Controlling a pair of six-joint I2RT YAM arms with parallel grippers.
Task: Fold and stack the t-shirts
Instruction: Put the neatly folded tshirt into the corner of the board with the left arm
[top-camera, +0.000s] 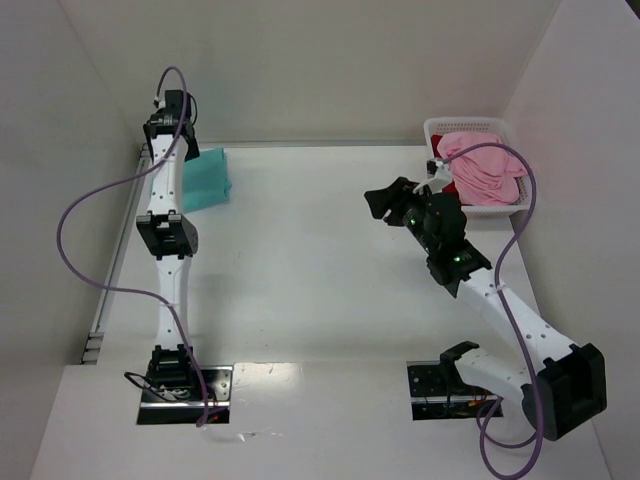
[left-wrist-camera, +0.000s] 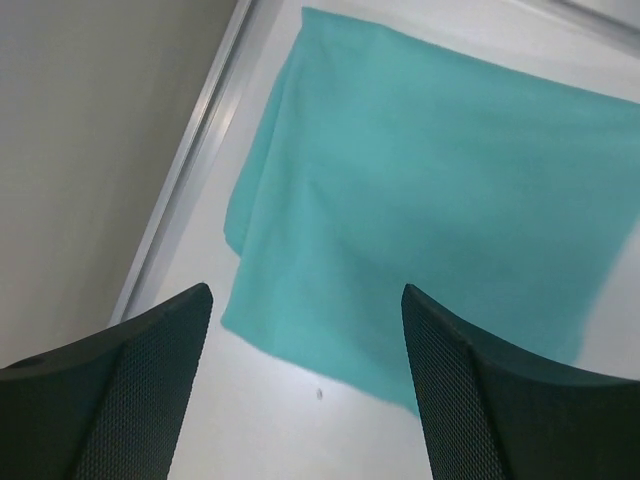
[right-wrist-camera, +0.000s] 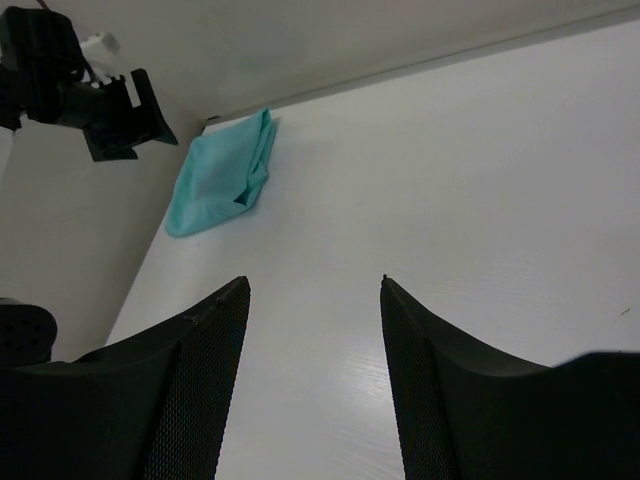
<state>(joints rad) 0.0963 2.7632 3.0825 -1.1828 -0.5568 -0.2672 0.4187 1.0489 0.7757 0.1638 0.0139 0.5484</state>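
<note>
A folded teal t-shirt (top-camera: 206, 178) lies flat at the table's far left, close to the wall. My left gripper (top-camera: 172, 118) hovers over it, and the left wrist view shows the jaws (left-wrist-camera: 307, 300) open above the near edge of the teal t-shirt (left-wrist-camera: 430, 190) with nothing between them. A light pink t-shirt (top-camera: 482, 166) is heaped in the white basket (top-camera: 468, 125) at the far right, with a bit of dark red cloth (top-camera: 446, 186) under it. My right gripper (top-camera: 386, 201) hangs open and empty over bare table left of the basket, pointing toward the teal t-shirt (right-wrist-camera: 220, 175).
White walls close in the table on the left, back and right. A metal strip (left-wrist-camera: 185, 170) runs along the left wall beside the teal shirt. In the right wrist view the left arm's gripper (right-wrist-camera: 105, 95) shows above the shirt. Both arm bases sit at the near edge.
</note>
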